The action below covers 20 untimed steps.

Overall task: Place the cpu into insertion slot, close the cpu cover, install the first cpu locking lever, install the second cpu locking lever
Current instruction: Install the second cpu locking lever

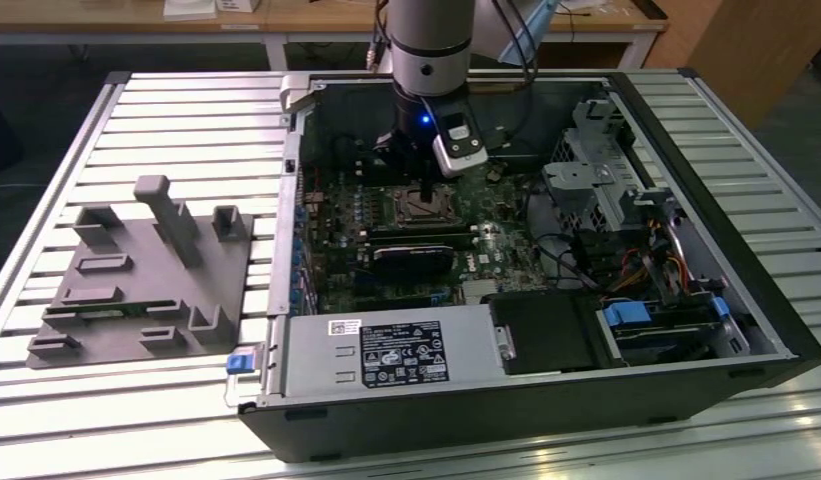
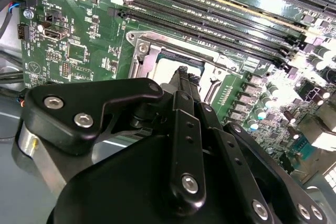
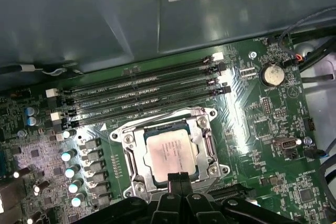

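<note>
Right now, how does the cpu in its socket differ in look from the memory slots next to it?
The cpu is a flat square with a pale metallic top; the memory slots are long, narrow and black. The cpu is a single piece inside the silver cpu cover; the memory slots run as several parallel rows beside that frame. In the first wrist view the tool reaches the cpu's edge, not the memory slots. Both sit on the green motherboard.

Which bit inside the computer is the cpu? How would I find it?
Look into the open computer case at the green motherboard. Just beside the row of long black memory slots sits a square silver cover, right by the gripper. The cpu is the flat, dull grey-bronze square showing through its window, the only plain metal square there.
</note>
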Motion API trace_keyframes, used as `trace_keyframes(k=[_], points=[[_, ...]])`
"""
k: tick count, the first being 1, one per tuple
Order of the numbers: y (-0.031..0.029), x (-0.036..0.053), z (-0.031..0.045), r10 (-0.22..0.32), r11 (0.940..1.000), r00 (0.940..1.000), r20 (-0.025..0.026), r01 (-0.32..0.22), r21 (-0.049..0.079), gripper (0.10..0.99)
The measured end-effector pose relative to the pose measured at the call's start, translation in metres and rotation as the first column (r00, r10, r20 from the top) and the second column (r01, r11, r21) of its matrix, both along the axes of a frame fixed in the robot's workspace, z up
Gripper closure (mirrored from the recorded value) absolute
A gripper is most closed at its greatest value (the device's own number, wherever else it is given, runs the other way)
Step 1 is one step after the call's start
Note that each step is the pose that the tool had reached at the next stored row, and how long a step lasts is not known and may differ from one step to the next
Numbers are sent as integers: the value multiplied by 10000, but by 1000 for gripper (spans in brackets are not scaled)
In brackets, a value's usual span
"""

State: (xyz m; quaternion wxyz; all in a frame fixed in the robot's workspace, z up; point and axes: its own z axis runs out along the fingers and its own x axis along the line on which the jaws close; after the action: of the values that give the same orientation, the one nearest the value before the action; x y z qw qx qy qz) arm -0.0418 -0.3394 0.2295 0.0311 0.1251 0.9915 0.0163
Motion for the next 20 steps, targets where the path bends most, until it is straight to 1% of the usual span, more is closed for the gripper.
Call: trace_keyframes(k=[4,8,11,15,20], points=[[-1,0,22,0,10000,10000,-1,0,-2,980],[-1,0,72,1,10000,10000,-1,-1,-1,980],[-10,1,81,3,10000,10000,-1,-3,0,980],[-53,3,83,0,10000,10000,-1,0,-1,980],[-135,6,84,1,10000,10000,-1,-1,-1,980]])
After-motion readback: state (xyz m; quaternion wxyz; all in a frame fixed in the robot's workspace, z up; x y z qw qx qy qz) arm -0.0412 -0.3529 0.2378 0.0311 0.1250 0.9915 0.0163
